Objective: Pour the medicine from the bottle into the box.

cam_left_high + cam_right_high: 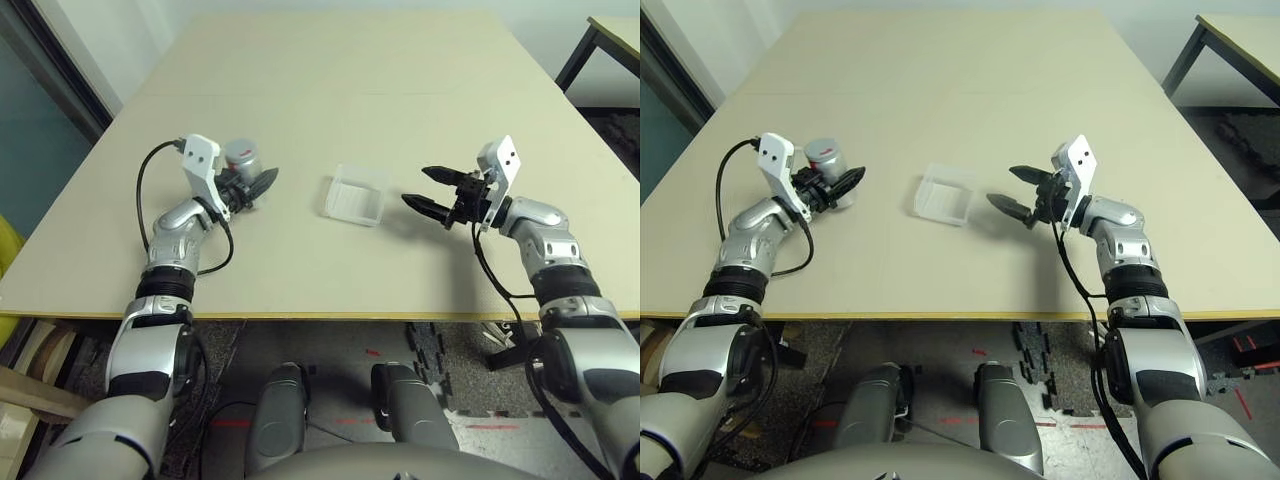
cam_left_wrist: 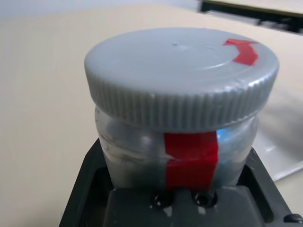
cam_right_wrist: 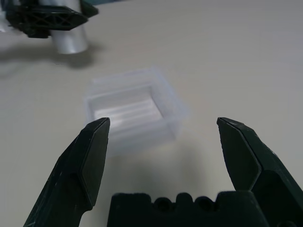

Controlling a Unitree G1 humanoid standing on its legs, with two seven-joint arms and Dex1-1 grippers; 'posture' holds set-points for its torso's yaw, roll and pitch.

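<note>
The bottle (image 1: 243, 157) is held upright above the table's left side, silver-grey with a red stripe and its grey cap on. My left gripper (image 1: 256, 184) is shut on it, a black finger on either side of the body (image 2: 180, 142). The medicine is hidden inside the capped bottle. The box (image 1: 355, 196), a shallow clear plastic tray, lies at the table's middle and looks empty. My right gripper (image 1: 415, 186) hovers just right of the box, open, with nothing between its fingers (image 3: 90, 156). From the right wrist, the box (image 3: 132, 111) lies ahead and the bottle (image 3: 71, 40) beyond it.
The beige table (image 1: 350, 80) stretches far behind the box. Its front edge (image 1: 330, 315) runs close below both arms. A black cable (image 1: 145, 190) loops beside the left wrist. A second table (image 1: 612, 35) stands at the back right.
</note>
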